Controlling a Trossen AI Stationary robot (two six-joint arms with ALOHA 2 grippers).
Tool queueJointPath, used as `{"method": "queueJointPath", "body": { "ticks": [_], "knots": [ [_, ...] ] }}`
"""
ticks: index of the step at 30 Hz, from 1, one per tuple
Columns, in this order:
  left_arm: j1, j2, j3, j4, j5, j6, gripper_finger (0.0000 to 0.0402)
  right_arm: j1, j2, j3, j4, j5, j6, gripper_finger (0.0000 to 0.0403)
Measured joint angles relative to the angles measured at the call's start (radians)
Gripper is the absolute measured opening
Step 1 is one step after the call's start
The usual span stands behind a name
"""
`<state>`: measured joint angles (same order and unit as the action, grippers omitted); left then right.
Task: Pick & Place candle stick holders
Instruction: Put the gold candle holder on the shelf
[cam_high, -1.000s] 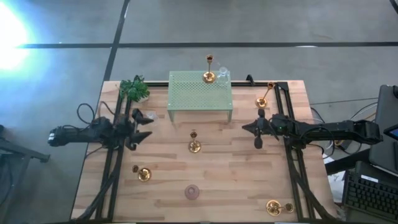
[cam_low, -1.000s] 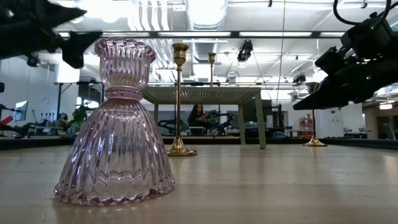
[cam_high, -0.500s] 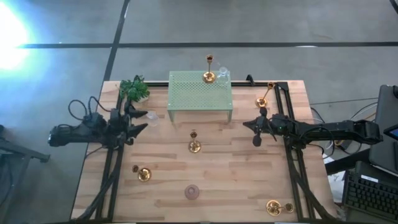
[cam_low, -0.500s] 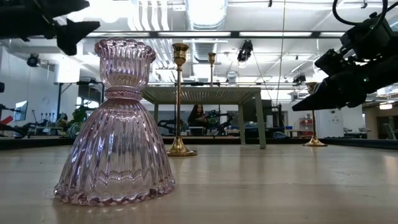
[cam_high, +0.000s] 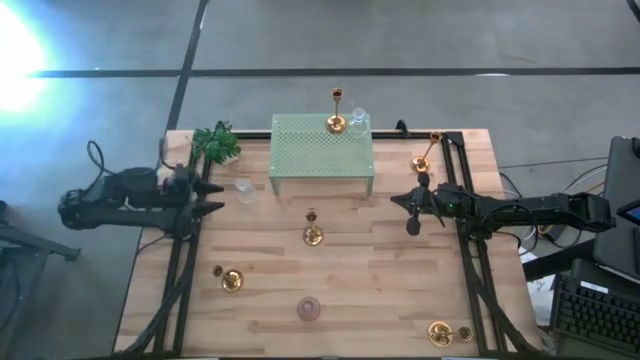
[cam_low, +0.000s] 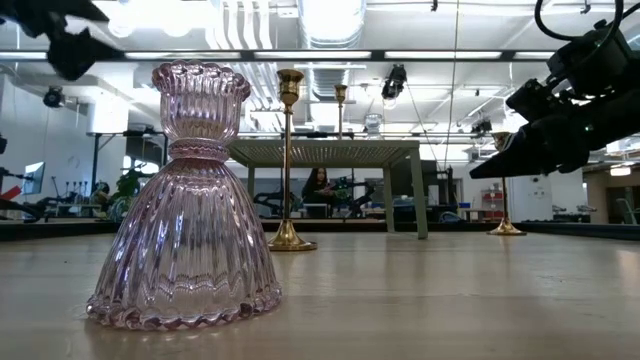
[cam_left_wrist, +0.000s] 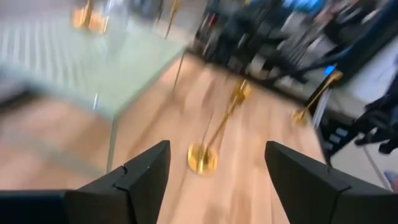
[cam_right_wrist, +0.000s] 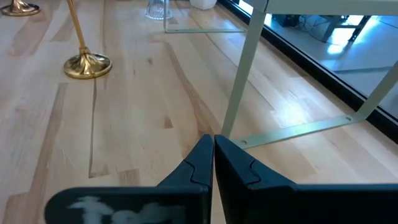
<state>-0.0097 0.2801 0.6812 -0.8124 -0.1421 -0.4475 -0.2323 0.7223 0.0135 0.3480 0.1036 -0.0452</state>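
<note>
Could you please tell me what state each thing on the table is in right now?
Left tool: open, empty, at the left edge.
Right tool: shut, empty.
Centre candlestick: upright on the table.
Shelf candlestick: upright on the green shelf.
Pink glass holder: upright.
Clear glass holder: standing free beside the left tool.

No readable text, label, brand or number shows in any view — not on the wooden tabletop (cam_high: 400, 270), nor on the green perforated stand (cam_high: 322, 146). Screens far back in the room may carry writing, but it is too small to tell.
</note>
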Motion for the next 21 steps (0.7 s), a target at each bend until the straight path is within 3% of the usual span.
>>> {"method": "queueJointPath", "body": {
  "ticks": [9, 13, 21],
  "knots": [
    [-0.039, 0.225, 0.082, -0.23, 0.164, -0.309, 0.0236, 0.0, 0.0, 0.0, 0.0, 0.0, 0.0, 0.0009],
    [-0.115, 0.275, 0.09, -0.362, 0.167, -0.437, 0.0236, 0.0, 0.0, 0.0, 0.0, 0.0, 0.0, 0.0009],
    [-0.402, 0.333, 0.103, -0.373, 0.07, -0.768, 0.0235, 0.0, 0.0, 0.0, 0.0, 0.0, 0.0, 0.0009]
  ]
}}
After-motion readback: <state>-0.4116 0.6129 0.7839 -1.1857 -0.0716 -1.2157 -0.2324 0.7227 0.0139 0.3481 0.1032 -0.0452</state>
